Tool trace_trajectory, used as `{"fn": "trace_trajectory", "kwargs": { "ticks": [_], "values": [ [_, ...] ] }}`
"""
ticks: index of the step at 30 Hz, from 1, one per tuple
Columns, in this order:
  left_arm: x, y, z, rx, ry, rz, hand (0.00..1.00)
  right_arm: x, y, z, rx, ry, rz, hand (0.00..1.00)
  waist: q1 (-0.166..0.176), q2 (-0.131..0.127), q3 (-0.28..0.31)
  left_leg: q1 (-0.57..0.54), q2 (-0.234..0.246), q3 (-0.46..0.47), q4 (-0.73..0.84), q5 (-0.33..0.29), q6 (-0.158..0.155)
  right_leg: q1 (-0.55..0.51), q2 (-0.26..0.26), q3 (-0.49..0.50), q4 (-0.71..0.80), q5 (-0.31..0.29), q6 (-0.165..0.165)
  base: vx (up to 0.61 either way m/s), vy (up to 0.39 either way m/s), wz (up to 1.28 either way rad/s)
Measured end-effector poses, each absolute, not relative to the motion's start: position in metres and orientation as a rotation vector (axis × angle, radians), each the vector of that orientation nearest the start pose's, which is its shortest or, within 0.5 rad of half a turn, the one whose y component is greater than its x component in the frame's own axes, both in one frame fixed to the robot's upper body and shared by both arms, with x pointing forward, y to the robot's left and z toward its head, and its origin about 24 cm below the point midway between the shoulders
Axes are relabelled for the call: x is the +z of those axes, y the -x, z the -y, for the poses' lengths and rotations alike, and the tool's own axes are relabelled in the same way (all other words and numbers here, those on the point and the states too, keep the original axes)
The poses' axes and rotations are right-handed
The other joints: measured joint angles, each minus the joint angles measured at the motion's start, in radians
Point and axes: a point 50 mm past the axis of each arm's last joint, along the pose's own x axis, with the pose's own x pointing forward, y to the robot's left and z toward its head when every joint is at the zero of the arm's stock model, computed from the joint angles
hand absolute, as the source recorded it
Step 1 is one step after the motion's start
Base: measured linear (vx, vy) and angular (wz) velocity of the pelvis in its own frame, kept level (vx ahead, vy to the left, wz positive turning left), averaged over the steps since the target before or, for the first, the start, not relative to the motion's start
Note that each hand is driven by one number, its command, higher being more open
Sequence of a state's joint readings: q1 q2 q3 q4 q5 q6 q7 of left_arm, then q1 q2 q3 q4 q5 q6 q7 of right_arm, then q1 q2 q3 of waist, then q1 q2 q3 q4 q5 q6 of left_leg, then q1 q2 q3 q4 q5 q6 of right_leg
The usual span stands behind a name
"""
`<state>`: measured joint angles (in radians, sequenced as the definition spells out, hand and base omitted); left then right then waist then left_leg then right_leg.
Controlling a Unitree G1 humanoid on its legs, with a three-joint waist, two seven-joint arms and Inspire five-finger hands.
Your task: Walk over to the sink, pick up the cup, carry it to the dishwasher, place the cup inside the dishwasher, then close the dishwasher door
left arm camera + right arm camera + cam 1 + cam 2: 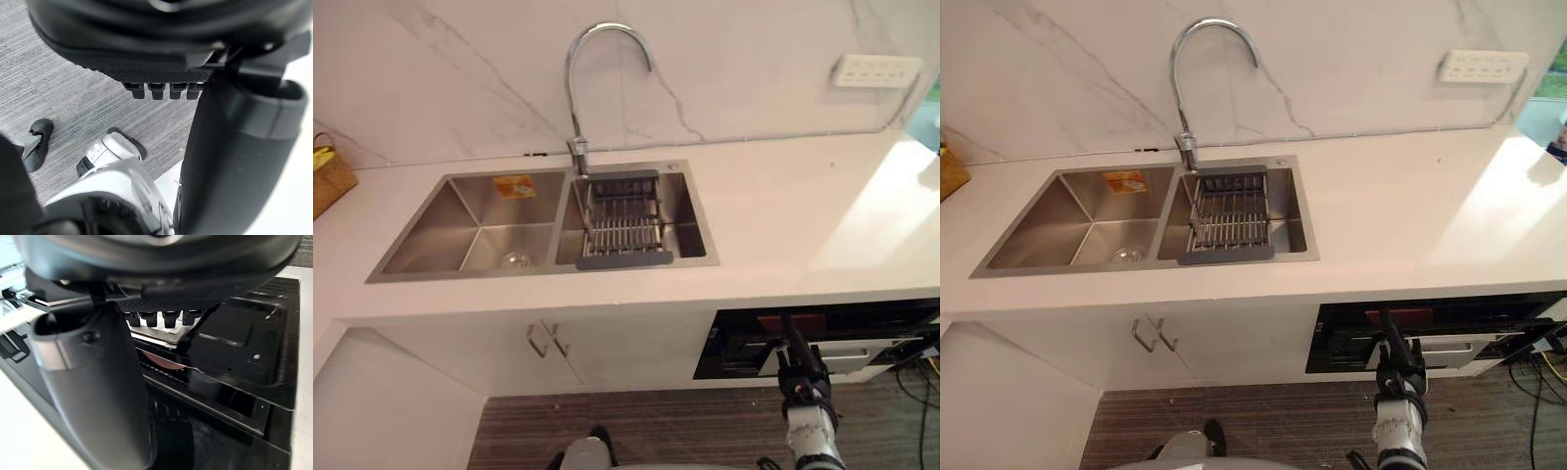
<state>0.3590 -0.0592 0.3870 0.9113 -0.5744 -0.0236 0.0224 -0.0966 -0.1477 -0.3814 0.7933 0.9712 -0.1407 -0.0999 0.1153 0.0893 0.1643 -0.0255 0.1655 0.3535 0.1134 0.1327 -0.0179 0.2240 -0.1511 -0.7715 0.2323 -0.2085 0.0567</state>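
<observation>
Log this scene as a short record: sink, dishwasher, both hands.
sink: double steel sink set in the white counter, faucet behind it
rack: dish rack in the right basin
dishwasher: dishwasher under the counter at right, dark, inside parts showing
right hand: right hand open, close in front of the dishwasher, holds nothing
left hand: left hand open, hangs over the floor, holds nothing

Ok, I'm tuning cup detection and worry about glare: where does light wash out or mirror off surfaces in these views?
Left eye view: bright light bleaches the countertop at its right end, while the steel sink shows just a soft sheen. Right wrist view: the dishwasher has a glossy black panel that mirrors pale streaks. Left wrist view: the floor is evenly lit, without glare.
</observation>
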Motion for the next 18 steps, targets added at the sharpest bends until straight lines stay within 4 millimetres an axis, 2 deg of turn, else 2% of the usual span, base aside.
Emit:
{"fn": "trace_trajectory", "kwargs": {
  "ticks": [1,4,8,10,11,12,15,18],
  "values": [
    [-0.165,0.0,-0.192,0.83,0.682,-1.063,1.0,-0.082,-0.207,0.272,-0.839,-0.853,-0.353,1.0,0.005,0.007,0.004,-0.001,-0.001,-0.004,0.0,0.002,0.001,-0.001,-0.001,-0.002,0.004,-0.005,0.002,-0.05,0.012,0.1],
    [-0.165,-0.006,-0.192,0.785,0.655,-1.056,1.0,-0.08,-0.216,0.264,-0.806,-0.819,-0.381,1.0,0.005,0.017,0.009,-0.02,0.004,-0.018,0.004,0.006,0.0,-0.024,-0.002,0.013,0.018,-0.015,-0.014,-0.07,0.007,-0.09],
    [-0.164,-0.024,-0.192,0.711,0.63,-1.033,1.0,-0.078,-0.22,0.262,-0.801,-0.795,-0.379,1.0,0.005,0.032,0.014,-0.037,0.004,-0.044,0.013,0.009,-0.002,-0.05,0.001,0.029,0.03,-0.017,-0.017,-0.04,-0.011,-0.04],
    [-0.164,-0.029,-0.192,0.689,0.636,-1.017,1.0,-0.078,-0.221,0.26,-0.759,-0.721,-0.406,1.0,0.001,0.035,0.014,-0.037,0.005,-0.043,0.013,0.009,-0.003,-0.06,0.008,0.059,0.028,-0.016,-0.017,-0.03,-0.011,-0.07],
    [-0.163,-0.034,-0.192,0.667,0.636,-1.004,1.0,-0.081,-0.218,0.256,-0.696,-0.627,-0.455,1.0,0.001,0.035,0.014,-0.039,0.005,-0.043,0.012,0.009,-0.003,-0.066,0.015,0.08,0.023,-0.013,-0.018,0.0,0.0,0.0],
    [-0.163,-0.038,-0.192,0.646,0.629,-0.998,1.0,-0.086,-0.213,0.25,-0.658,-0.588,-0.493,1.0,0.002,0.035,0.014,-0.04,0.005,-0.042,0.01,0.009,-0.003,-0.07,0.019,0.092,0.019,-0.011,-0.02,0.0,-0.036,-0.04],
    [-0.162,-0.044,-0.189,0.583,0.616,-0.993,1.0,-0.115,-0.18,0.222,-0.569,-0.55,-0.639,1.0,0.002,0.036,0.015,-0.036,0.006,-0.029,0.004,0.001,-0.013,-0.071,0.031,0.117,-0.01,0.003,-0.019,0.05,-0.036,-0.13],
    [-0.161,-0.047,-0.187,0.566,0.605,-0.977,1.0,-0.146,-0.126,0.199,-0.583,-0.544,-0.833,1.0,-0.005,0.03,0.019,-0.023,0.012,0.01,-0.001,-0.018,-0.021,-0.068,0.042,0.152,-0.05,0.026,-0.026,0.1,-0.034,-0.39]
  ]
}}
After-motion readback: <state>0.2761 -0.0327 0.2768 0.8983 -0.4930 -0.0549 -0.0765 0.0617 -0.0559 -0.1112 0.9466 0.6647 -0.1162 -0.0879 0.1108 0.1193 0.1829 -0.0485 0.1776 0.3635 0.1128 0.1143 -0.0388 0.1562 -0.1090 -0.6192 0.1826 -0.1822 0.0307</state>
